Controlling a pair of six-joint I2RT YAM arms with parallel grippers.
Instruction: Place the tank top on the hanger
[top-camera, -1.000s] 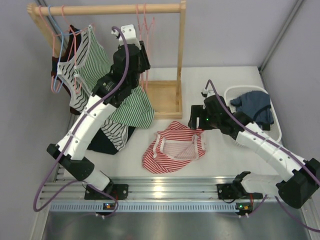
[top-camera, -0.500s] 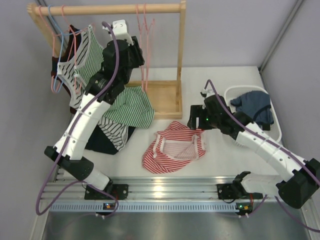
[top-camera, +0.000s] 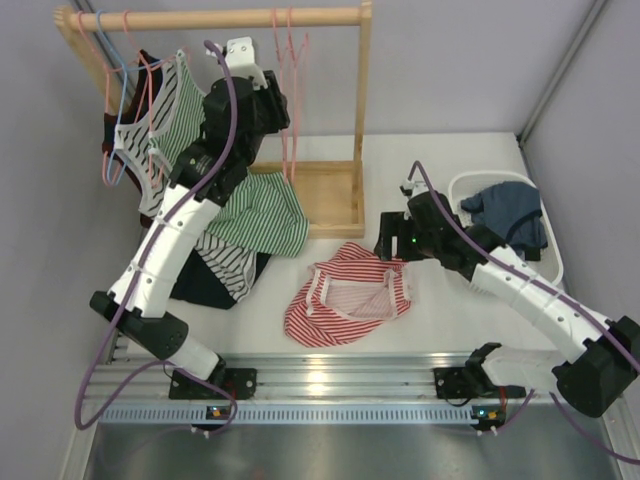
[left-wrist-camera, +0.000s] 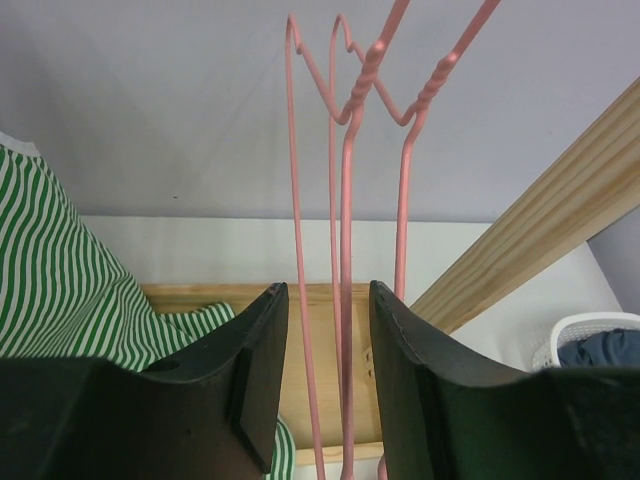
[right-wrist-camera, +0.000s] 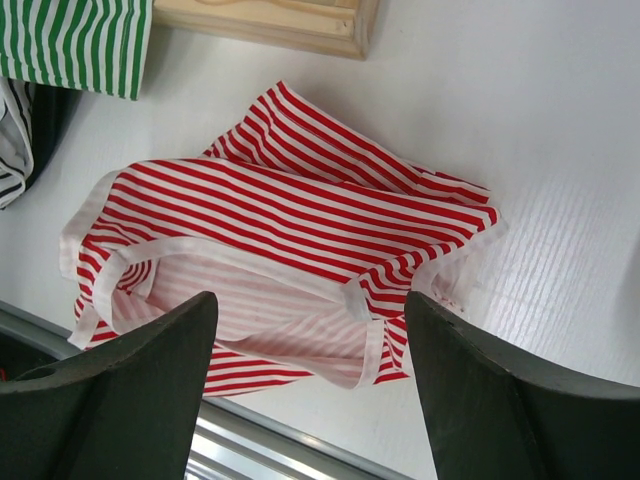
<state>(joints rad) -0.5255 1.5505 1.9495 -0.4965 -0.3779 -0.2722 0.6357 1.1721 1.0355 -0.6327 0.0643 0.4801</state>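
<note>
Hanger-fetching step, by the look of it. On the left, the left gripper (left-wrist-camera: 328, 300) is held up by the wooden rail (top-camera: 215, 18) with its jaws spread. The pink wires of the hanger (left-wrist-camera: 345, 200) are framed between them but not pinched yet. Next, the jaws would probably need to be closed on just one wire, since two are hung together. Further right, the tank top (right-wrist-camera: 280, 230) is lying crumpled on the table (top-camera: 450, 310), with the right gripper (right-wrist-camera: 308, 300) hovered over it, wide open, nothing grabbed.
</note>
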